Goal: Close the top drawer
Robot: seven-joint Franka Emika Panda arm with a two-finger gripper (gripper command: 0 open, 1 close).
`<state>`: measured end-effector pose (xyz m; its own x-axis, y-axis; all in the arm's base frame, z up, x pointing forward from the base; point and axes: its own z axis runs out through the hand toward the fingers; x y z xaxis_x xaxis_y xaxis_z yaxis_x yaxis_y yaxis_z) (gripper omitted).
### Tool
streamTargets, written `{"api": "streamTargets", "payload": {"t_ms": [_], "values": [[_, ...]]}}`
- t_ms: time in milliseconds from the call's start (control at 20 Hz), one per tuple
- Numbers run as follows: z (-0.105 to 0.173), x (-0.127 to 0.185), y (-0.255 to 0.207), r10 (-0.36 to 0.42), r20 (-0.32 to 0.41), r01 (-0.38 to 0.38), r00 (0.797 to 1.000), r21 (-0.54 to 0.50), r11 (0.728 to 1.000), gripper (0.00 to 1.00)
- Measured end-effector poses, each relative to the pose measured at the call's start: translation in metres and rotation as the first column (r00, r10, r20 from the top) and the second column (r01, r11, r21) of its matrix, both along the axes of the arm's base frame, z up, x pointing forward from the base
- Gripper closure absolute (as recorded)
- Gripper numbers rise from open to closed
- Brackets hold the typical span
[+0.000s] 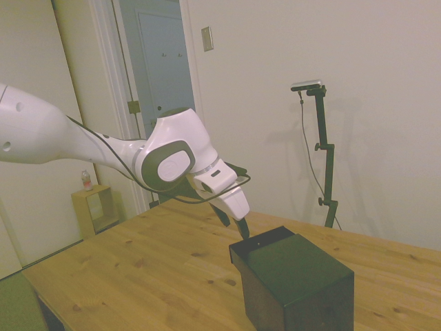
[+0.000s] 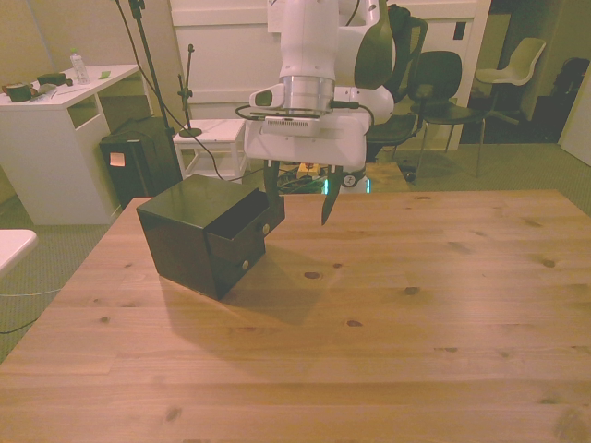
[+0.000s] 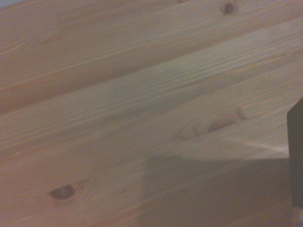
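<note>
Your gripper hangs spread and empty with one finger right at the front of the top drawer, which juts out of the black box beside it on the tabletop, so the whole push remains.

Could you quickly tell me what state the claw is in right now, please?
Claw: open, holding nothing, fingers spread beside the front of the pulled-out top drawer.
</note>
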<state>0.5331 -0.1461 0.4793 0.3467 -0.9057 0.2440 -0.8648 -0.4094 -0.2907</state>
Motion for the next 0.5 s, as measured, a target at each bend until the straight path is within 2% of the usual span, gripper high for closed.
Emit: {"api": "streamTargets", "payload": {"t_ms": [500], "values": [[-0.0043, 0.0061, 0.007, -0.03, 0.015, 0.031, 0.999, -0.011, 0.999, 1.0]]}}
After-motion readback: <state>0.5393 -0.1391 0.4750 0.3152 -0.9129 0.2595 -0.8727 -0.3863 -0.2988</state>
